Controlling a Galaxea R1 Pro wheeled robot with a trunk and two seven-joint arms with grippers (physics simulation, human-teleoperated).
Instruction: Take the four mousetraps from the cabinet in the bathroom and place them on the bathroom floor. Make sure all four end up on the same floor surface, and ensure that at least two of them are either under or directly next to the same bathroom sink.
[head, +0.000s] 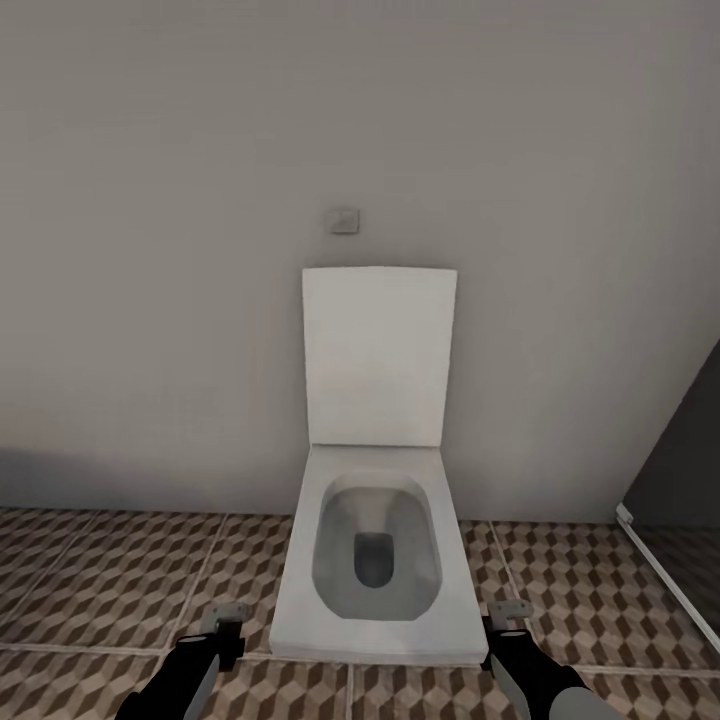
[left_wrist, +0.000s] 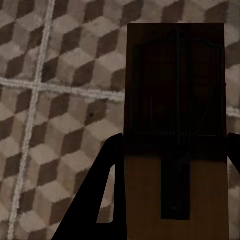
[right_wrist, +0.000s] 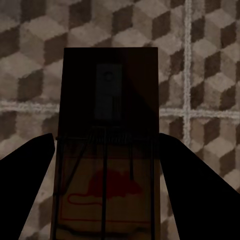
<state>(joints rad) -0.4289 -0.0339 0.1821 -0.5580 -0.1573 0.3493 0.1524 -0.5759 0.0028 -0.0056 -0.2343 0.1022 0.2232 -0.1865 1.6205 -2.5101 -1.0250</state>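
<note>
Here, right gripper (right_wrist: 107, 165) clamps a mousetrap (right_wrist: 107, 150) bearing a red mouse print (right_wrist: 112, 185); left gripper (left_wrist: 172, 145) clamps another mousetrap (left_wrist: 175, 100), both low before toilet (head: 375, 560).

The head view is evenly and softly lit, with no single source to be made out. The wall (head: 150, 250) is rendered in flat grey, darkening toward its foot at the left. The toilet (head: 375, 540) is shown without glare, its bowl softly shaded. A slight softness is seen throughout. In both wrist views the mousetraps (left_wrist: 175, 135) (right_wrist: 107, 145) are heavily shadowed, almost silhouetted, while the bathroom floor (left_wrist: 60, 75) behind is dimly lit and somewhat blurred.
</note>
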